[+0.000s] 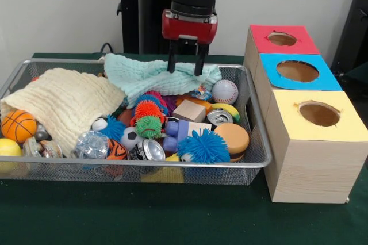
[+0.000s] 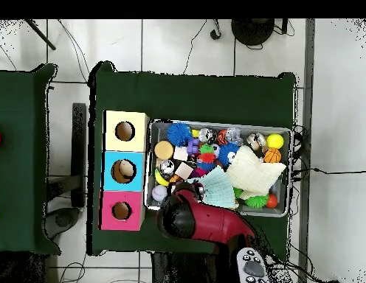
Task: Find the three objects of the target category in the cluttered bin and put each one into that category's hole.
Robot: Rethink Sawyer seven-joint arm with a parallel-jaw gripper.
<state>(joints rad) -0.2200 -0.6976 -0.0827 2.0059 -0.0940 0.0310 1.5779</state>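
Note:
My gripper (image 1: pixel 185 64) hangs open and empty just above the mint cloth (image 1: pixel 149 75) at the back of the wire bin (image 1: pixel 144 164). The bin is crammed with toys: a baseball (image 1: pixel 225 91), a basketball (image 1: pixel 18 126), a yellow ball (image 1: pixel 8 148), blue (image 1: pixel 203 146), orange (image 1: pixel 148 108) and green (image 1: pixel 149 126) spiky balls, two cans (image 1: pixel 219 117), a wooden block (image 1: pixel 188 110). A cream cloth (image 1: pixel 63 104) covers the left part. Seen from overhead, the arm (image 2: pixel 197 219) hides the gripper over the bin's edge near the mint cloth (image 2: pixel 218 188).
Beside the bin stand three boxes, each with a round hole on top: red (image 1: pixel 261 33), blue (image 1: pixel 270 65) and yellow (image 1: pixel 287 119). The overhead view shows them in a column, yellow (image 2: pixel 112 121), blue (image 2: pixel 111 161), red (image 2: pixel 108 200). A button panel is built into the arm.

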